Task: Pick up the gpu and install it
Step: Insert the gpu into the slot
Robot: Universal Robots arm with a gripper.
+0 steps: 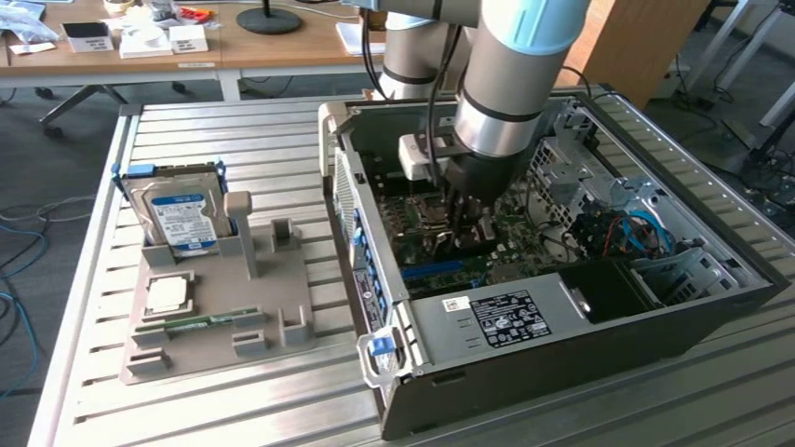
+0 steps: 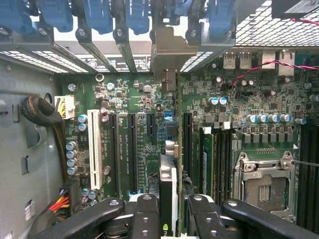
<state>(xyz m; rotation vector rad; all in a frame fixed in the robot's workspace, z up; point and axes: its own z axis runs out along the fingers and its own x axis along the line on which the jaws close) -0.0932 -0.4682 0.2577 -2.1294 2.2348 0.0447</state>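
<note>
Down inside the case (image 1: 559, 372) — the gripper (image 1: 466, 200) pinches the gpu (image 2: 168, 181).
Its black fingers (image 2: 144, 219) clamp both faces of the card, which stands edge-on over the motherboard (image 2: 129, 99) between the long slots, with its silver bracket (image 2: 172, 50) at the rear slot openings — whether it is seated I cannot tell. Outside, a hard drive (image 1: 181, 219) stands in the grey tray (image 1: 267, 307) at the exterior view's left.

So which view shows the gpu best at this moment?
The wrist view: the gpu is held edge-on in the gripper above the motherboard, its silver bracket toward the rear slots. In the exterior view the arm inside the case hides nearly all of it.
</note>
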